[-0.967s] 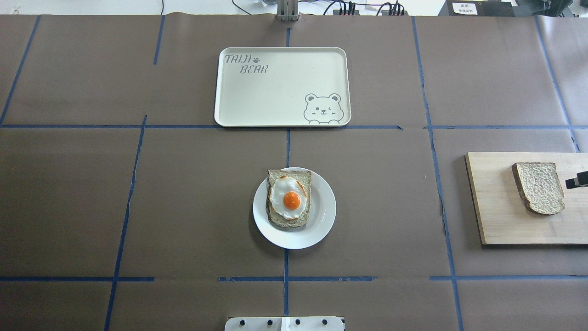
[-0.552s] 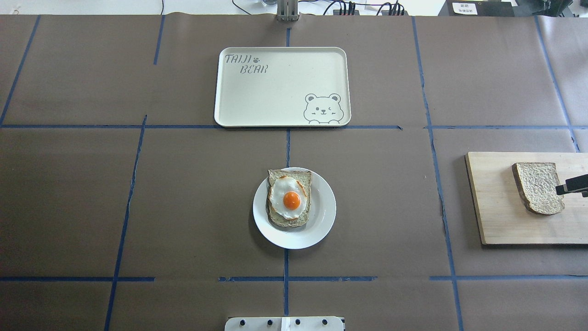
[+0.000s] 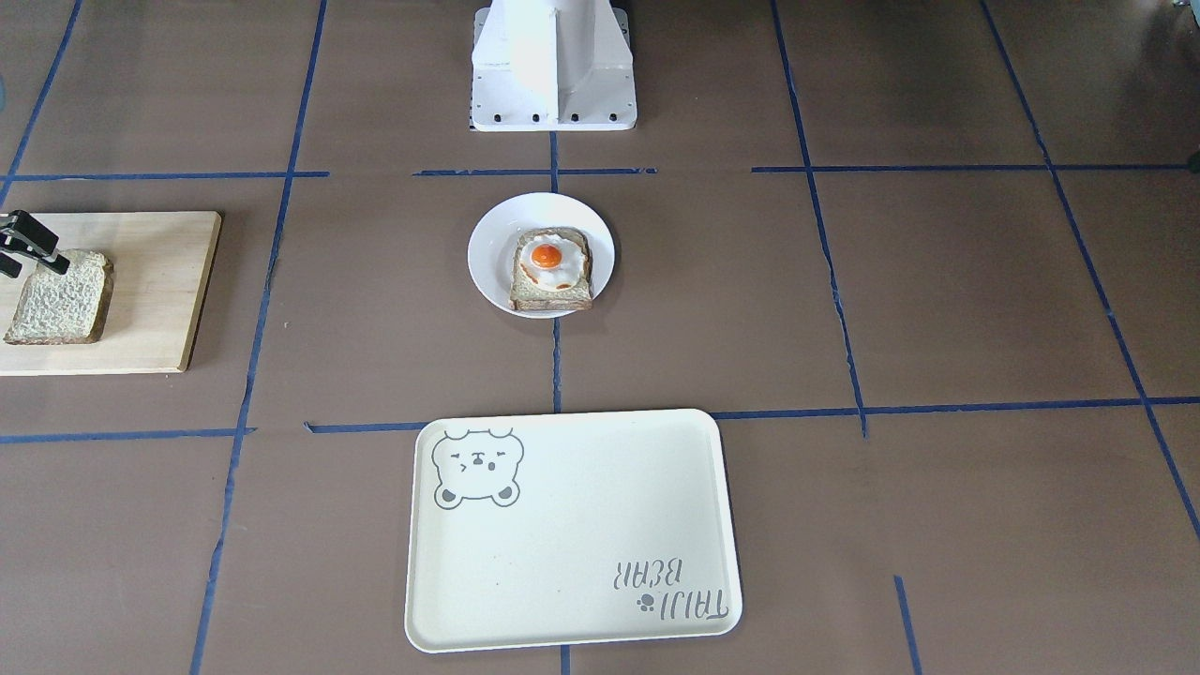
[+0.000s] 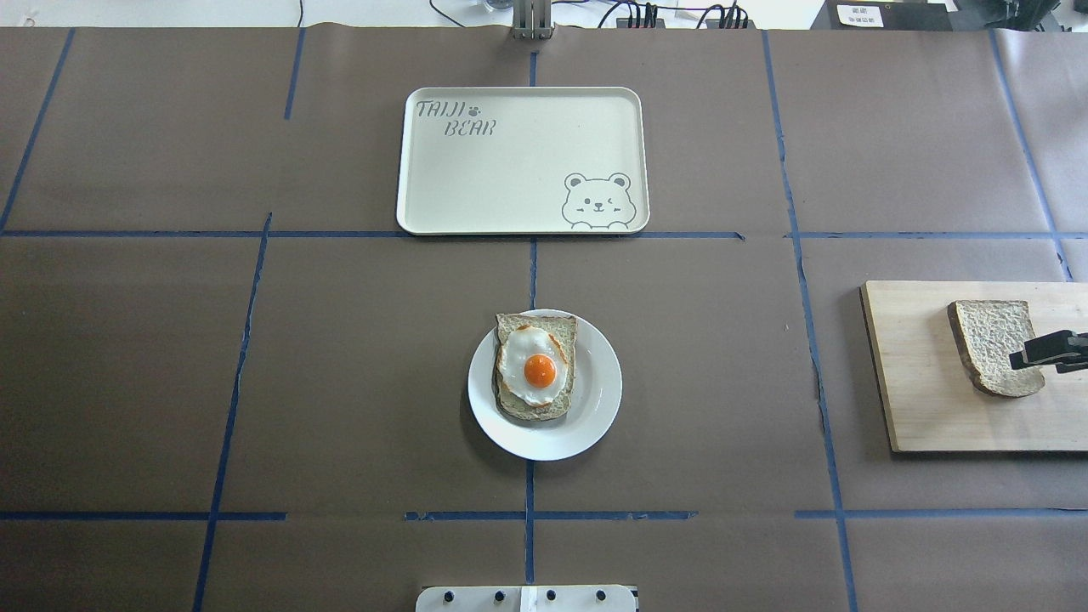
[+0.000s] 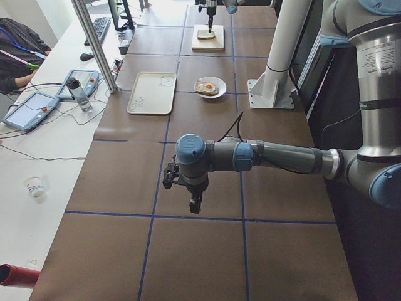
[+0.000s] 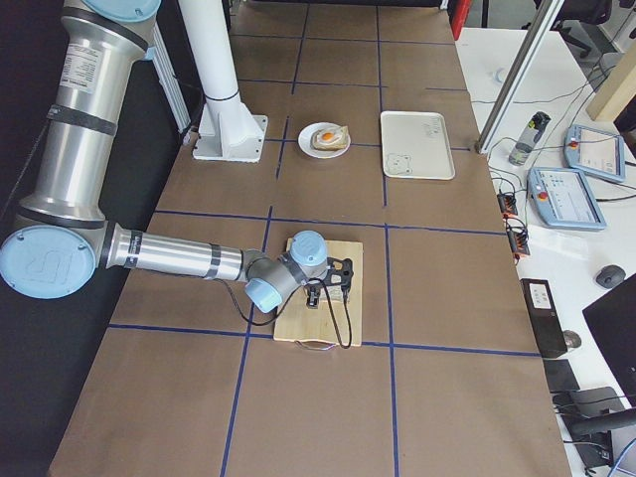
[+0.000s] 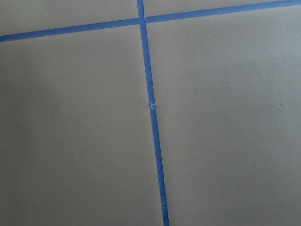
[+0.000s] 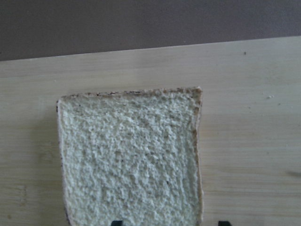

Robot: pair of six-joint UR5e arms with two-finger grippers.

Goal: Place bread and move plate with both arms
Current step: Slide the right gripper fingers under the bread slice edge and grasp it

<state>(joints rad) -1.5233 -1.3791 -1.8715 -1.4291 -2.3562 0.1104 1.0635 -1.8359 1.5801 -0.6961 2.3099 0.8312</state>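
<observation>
The plain bread slice [image 4: 986,340] lies flat on a wooden board [image 4: 922,382] at the table's right end. My right gripper [image 4: 1033,353] hovers over the slice's right part, open and empty. In the right wrist view the bread [image 8: 131,155] shows with the board around it, with two fingertips [image 8: 117,222] apart at the bottom edge. The white plate [image 4: 595,404] sits mid-table and bears a slice with a fried egg [image 4: 537,367]. My left gripper [image 5: 182,185] shows only in the exterior left view, over bare table far from the plate. I cannot tell whether it is open or shut.
A cream tray with a bear drawing [image 4: 510,161] lies beyond the plate. The white pedestal [image 3: 553,66] stands at the robot's side of the table. Brown paper with blue tape lines [image 7: 150,108] covers the table.
My right gripper has moved in from the right edge, leftward over the bread. The bread, plate and tray have not moved.
</observation>
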